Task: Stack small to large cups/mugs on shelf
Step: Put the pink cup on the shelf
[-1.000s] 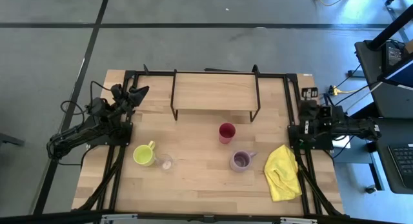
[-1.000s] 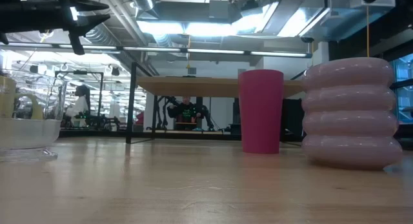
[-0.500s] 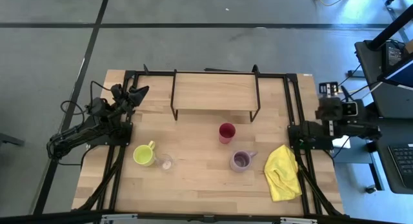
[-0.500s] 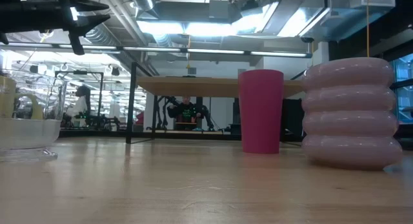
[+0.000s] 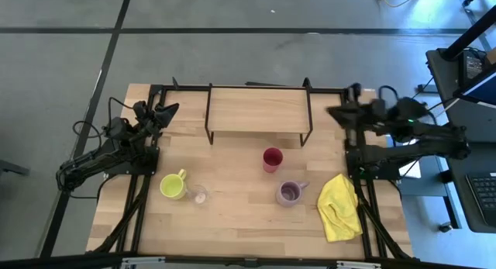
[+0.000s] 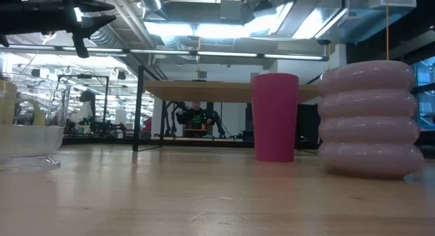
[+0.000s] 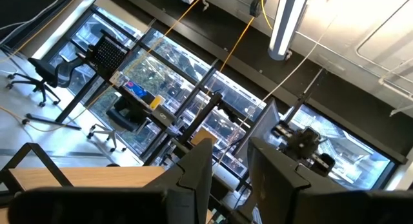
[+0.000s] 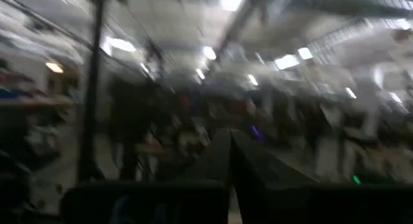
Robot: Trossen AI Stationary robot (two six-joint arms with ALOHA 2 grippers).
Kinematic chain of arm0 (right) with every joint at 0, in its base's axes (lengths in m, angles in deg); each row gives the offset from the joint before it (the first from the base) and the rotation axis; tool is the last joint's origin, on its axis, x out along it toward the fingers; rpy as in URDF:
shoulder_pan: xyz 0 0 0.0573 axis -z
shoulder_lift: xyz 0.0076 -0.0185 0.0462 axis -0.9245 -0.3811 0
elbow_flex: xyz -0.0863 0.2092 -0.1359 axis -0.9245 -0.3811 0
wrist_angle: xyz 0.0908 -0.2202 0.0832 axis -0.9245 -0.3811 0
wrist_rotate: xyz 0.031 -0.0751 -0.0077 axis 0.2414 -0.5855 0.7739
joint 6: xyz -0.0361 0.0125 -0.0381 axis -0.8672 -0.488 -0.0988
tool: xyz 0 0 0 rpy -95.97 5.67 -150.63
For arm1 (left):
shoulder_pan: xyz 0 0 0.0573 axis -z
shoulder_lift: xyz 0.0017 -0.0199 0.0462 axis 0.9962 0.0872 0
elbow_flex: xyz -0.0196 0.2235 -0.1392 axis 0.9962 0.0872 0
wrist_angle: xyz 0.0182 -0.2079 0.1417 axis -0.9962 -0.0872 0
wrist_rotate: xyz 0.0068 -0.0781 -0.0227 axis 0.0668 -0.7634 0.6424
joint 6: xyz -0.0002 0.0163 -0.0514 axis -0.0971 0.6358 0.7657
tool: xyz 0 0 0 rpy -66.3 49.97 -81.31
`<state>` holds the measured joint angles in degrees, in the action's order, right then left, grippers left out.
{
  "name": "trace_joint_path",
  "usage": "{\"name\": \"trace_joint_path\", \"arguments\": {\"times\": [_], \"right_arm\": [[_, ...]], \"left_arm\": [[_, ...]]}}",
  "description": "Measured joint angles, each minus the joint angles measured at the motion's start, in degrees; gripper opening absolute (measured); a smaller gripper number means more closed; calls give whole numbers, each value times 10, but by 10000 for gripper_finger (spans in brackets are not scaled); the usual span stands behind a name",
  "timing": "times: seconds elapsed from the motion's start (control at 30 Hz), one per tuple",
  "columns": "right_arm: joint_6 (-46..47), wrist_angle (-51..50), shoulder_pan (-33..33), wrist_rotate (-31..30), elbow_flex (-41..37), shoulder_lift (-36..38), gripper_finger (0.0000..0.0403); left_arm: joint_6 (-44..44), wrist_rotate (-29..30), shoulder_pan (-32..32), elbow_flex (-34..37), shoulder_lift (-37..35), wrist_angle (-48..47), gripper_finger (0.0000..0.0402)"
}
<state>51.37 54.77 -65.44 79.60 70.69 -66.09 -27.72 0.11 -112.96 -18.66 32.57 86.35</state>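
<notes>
In the high view the red cup stands upright in front of the shelf, a light-wood board on black wire legs. The lilac mug stands nearer, the yellow-green mug and the tiny clear glass stand to the left. All rest on their bases on the table. The low view shows the red cup, the lilac mug and the glass. My left gripper is open beside the shelf's left end. My right gripper is shut, raised off the shelf's right end.
A crumpled yellow cloth lies near the table's right edge, beside the lilac mug. Black frame rails run along both sides of the table. Bare wood lies between the cups and the near edge.
My right arm has risen from its place at the table's right edge and swung toward the far edge and left, so that its gripper now points at the shelf's right end. The cups have stayed put.
</notes>
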Motion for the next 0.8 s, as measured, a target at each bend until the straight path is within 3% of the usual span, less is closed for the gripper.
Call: {"name": "trace_joint_path", "arguments": {"times": [0.13, 0.43, 0.6, 0.7, 0.8], "right_arm": [[-11, -76, 0, -40, 78, -77, 14], [-109, -96, 0, -65, 268, -191, 14], [-10, -272, 18, -178, 351, -232, 14], [56, -378, 42, -186, 385, -255, 14], [69, -399, 52, -186, 392, -272, 14]], "left_arm": [[0, 0, 0, 0, 0, 0, 94], [0, 0, 0, 0, 0, 0, 94], [0, -4, 0, 0, 0, 0, 94], [0, -5, 0, 0, 0, 0, 94], [-17, -5, 0, 0, 0, 0, 94]]}}
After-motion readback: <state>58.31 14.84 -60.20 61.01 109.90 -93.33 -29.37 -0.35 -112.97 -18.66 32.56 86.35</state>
